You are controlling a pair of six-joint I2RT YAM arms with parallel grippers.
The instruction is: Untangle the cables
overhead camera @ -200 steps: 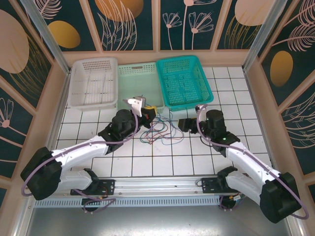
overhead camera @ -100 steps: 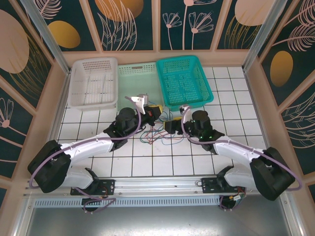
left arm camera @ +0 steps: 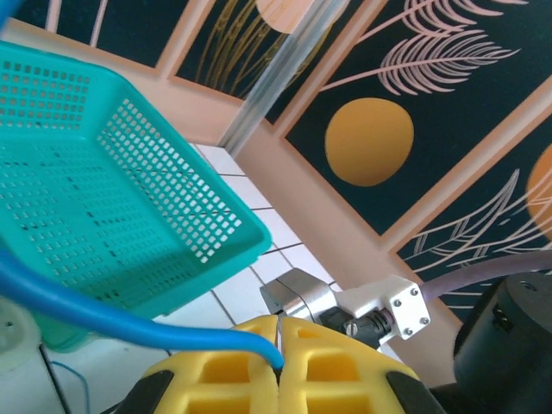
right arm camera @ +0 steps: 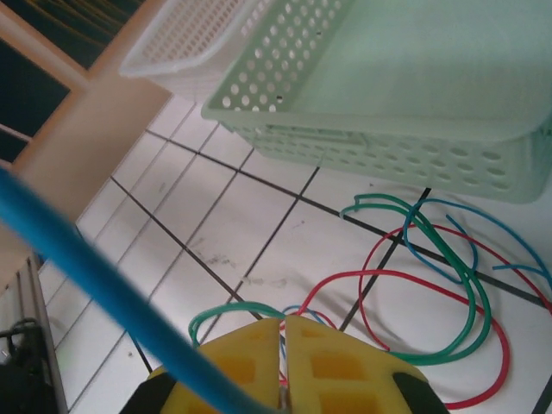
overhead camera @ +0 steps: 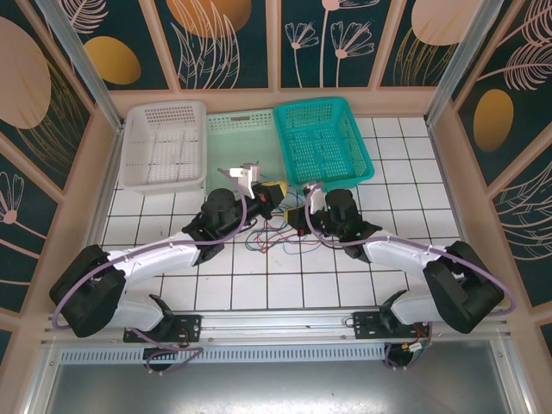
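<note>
The cables [overhead camera: 274,231] lie in a loose tangle of red, green and blue loops on the tiles between the two arms. My left gripper [overhead camera: 278,191] is raised over the tangle's far side. In the left wrist view its yellow fingers [left arm camera: 336,362] are shut on a blue cable [left arm camera: 129,323] that runs off to the left. My right gripper [overhead camera: 296,217] sits at the tangle's right edge, close to the left one. It is shut [right arm camera: 284,345], with thin red and blue wires entering the slit. A red cable [right arm camera: 414,280] and a green cable [right arm camera: 466,302] loop on the floor beyond.
Three baskets stand in a row at the back: a white basket [overhead camera: 164,105], a pale green basket [overhead camera: 246,147] and a teal basket [overhead camera: 315,103]. The pale green one's wall [right arm camera: 414,147] is just beyond the tangle. Patterned walls enclose the table.
The right arm has swung left across the tiles until its gripper reached the tangle beside the left gripper. The left gripper has shifted slightly right, still raised.
</note>
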